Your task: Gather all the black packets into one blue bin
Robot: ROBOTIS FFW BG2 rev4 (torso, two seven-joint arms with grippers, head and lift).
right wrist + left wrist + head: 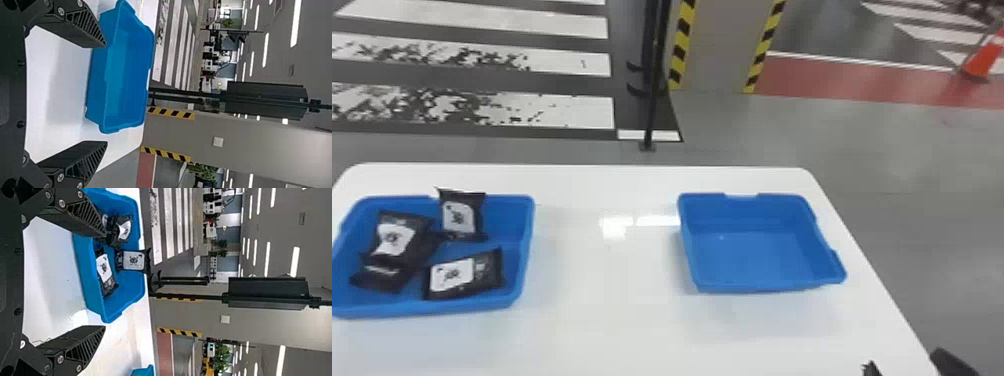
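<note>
Black packets [467, 275] lay in the left bin [382, 311], and from where I stood the left claw [105, 281] was the nearer one. It hung on the near side of that bin with its fingers well parted and nothing gripped, so the packets were ahead of it and below. Its spread ran side to side. The back packet [463, 216], propped against the far wall with its top over the rim, had its long axis pointing up and away, and I judged its narrow width would suit that spread. The front packet, by contrast, lay mostly crosswise, so a pinch across its short side would likely need a turn of the wrist. The right claw [106, 94] was by the right bin [752, 257], its fingers just as wide apart, holding nothing. The head view showed both bins whole on the white surface [612, 280], while the left wrist view gave the back packet's upright lean and a mere corner of the right bin.
</note>
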